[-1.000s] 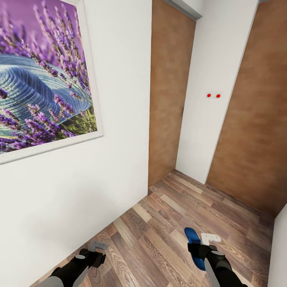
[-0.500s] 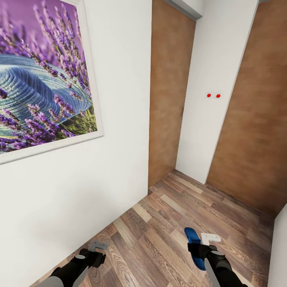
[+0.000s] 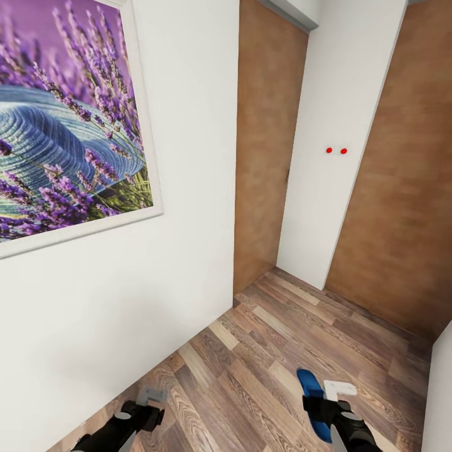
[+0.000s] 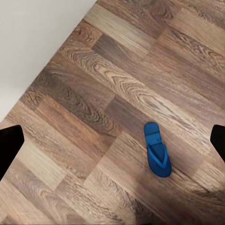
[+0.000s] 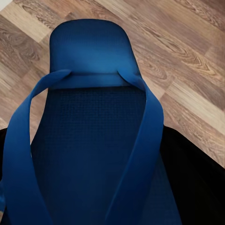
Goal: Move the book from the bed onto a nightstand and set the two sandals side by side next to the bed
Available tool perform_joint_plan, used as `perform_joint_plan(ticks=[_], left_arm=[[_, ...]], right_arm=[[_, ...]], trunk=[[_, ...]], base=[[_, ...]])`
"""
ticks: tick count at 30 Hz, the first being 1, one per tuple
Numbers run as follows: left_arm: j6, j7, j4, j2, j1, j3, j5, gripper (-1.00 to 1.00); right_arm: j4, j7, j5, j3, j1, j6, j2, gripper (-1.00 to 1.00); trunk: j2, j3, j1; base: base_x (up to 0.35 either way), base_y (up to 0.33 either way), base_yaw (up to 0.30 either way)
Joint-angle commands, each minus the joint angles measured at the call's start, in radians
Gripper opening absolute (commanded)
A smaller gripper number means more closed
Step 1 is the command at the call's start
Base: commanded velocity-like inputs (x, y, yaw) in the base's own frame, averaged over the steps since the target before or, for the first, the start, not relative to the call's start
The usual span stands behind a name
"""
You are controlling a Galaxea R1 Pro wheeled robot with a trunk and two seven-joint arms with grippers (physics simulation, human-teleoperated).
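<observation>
My right gripper (image 3: 324,403) is shut on a bright blue sandal (image 3: 311,386), low at the right of the head view. Up close the sandal (image 5: 93,117) shows its toe straps, with a black finger (image 5: 199,180) beside it. The other blue sandal (image 4: 157,155) lies flat on the wood-plank floor (image 4: 117,84) in the left wrist view, far below the camera. My left gripper (image 3: 149,399) hangs open and empty low at the left, near the white wall; its dark fingertips (image 4: 9,146) sit wide apart. The book, the bed and the nightstand are out of view.
A white wall (image 3: 125,295) with a framed lavender picture (image 3: 63,125) stands close on the left. Ahead are brown panels (image 3: 267,144) and a white column (image 3: 333,144) with two red dots. Wood floor (image 3: 263,339) runs between them.
Both arms have dropped lower in the head view, and the right one carried the sandal down with it. The camera has not moved.
</observation>
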Motion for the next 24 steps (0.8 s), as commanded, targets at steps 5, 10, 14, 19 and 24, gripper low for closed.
perform_joint_plan(ticks=[5, 10, 14, 19, 24], left_arm=[[0.006, 0.001, -0.005, 0.001, 0.049, -0.004, 0.0, 1.0], [0.005, 0.002, -0.005, 0.001, 0.05, -0.004, -0.001, 1.0], [0.005, 0.002, -0.005, 0.001, 0.051, -0.004, -0.002, 1.0], [0.005, 0.002, -0.005, 0.001, 0.051, -0.004, -0.002, 1.0], [0.003, 0.002, -0.005, 0.001, 0.051, -0.004, -0.002, 1.0]], right_arm=[[-0.001, -0.007, -0.007, 0.002, 0.002, 0.002, -0.001, -1.0], [-0.001, -0.007, -0.006, 0.001, 0.003, 0.001, -0.001, -1.0], [-0.002, -0.007, -0.006, 0.001, 0.003, 0.001, -0.001, -1.0], [-0.004, -0.007, -0.006, 0.001, 0.003, 0.0, -0.001, -1.0], [-0.022, -0.006, -0.007, 0.002, 0.003, 0.0, 0.0, -1.0]], trunk=[[-0.002, -0.002, 0.001], [-0.002, -0.002, 0.001], [-0.002, -0.002, 0.001], [-0.002, -0.002, 0.001], [-0.002, -0.002, 0.001]], base=[[0.0, 0.0, 0.0], [0.0, 0.0, 0.0], [0.0, 0.0, 0.0], [0.0, 0.0, 0.0], [0.0, 0.0, 0.0]])
